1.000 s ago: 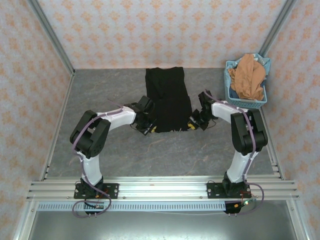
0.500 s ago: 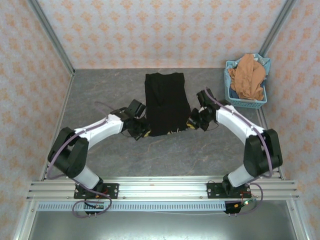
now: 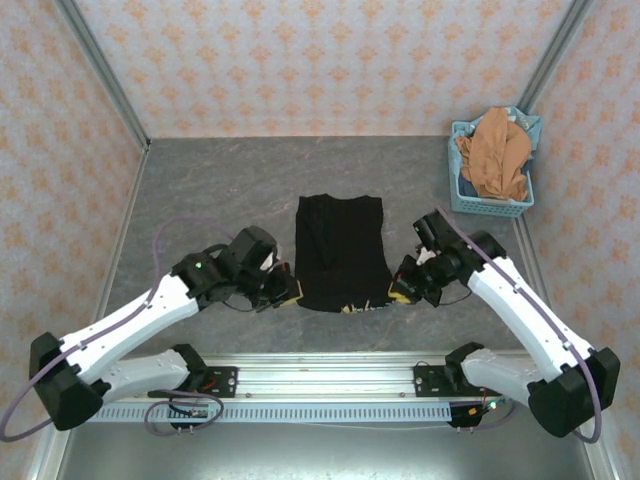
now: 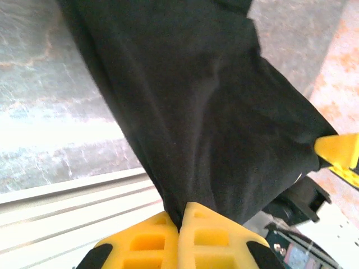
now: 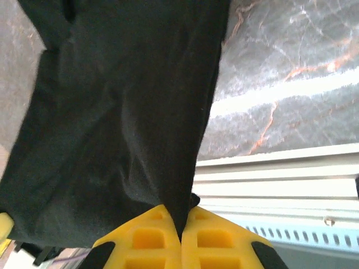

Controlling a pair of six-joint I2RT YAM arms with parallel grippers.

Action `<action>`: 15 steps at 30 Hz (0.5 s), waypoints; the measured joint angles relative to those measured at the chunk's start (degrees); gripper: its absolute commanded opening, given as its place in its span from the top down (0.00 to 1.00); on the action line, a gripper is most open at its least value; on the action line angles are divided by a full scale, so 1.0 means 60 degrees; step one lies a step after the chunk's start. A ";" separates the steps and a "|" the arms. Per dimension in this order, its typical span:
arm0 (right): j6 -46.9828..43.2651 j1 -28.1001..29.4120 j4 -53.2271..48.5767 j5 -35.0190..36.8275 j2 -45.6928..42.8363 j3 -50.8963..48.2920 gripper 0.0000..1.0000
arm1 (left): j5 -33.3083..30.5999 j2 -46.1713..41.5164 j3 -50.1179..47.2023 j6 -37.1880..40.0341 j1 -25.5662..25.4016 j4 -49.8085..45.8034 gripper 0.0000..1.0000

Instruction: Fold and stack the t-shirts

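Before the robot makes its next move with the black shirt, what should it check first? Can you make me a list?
1. The left gripper is shut on a near corner of the black t-shirt: ok.
2. The right gripper is shut on the other near corner: ok.
3. The black t-shirt stretches between them without bunching: ok.
4. Its near hem rests on the table rather than hanging lifted: no.
5. The orange-brown t-shirt is out of the way in the basket: ok.
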 measured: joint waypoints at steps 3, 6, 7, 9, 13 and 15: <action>0.0117 0.0000 -0.0412 -0.0091 -0.0022 0.0831 1.00 | -0.0120 -0.0357 0.0273 -0.0178 -0.0007 -0.0248 1.00; 0.0211 0.0000 -0.0656 -0.0091 0.0295 0.1687 1.00 | -0.0415 -0.0233 0.0929 -0.0397 0.0091 -0.0444 1.00; 0.0215 -0.0004 -0.0710 -0.0087 0.0484 0.1909 1.00 | -0.0539 -0.0106 0.1188 -0.0448 0.0182 -0.0539 1.00; 0.0244 -0.0051 -0.0714 -0.0091 0.0933 0.2229 1.00 | -0.0667 0.0182 0.1563 -0.0579 0.0404 -0.0561 1.00; 0.0408 -0.0423 -0.0437 -0.0160 0.1814 0.2390 1.00 | -0.0845 0.0933 0.1865 -0.0863 0.0954 -0.0659 1.00; 0.0477 -0.0678 -0.0262 -0.0273 0.2222 0.2419 1.00 | -0.0841 0.1348 0.1945 -0.0929 0.1228 -0.0739 1.00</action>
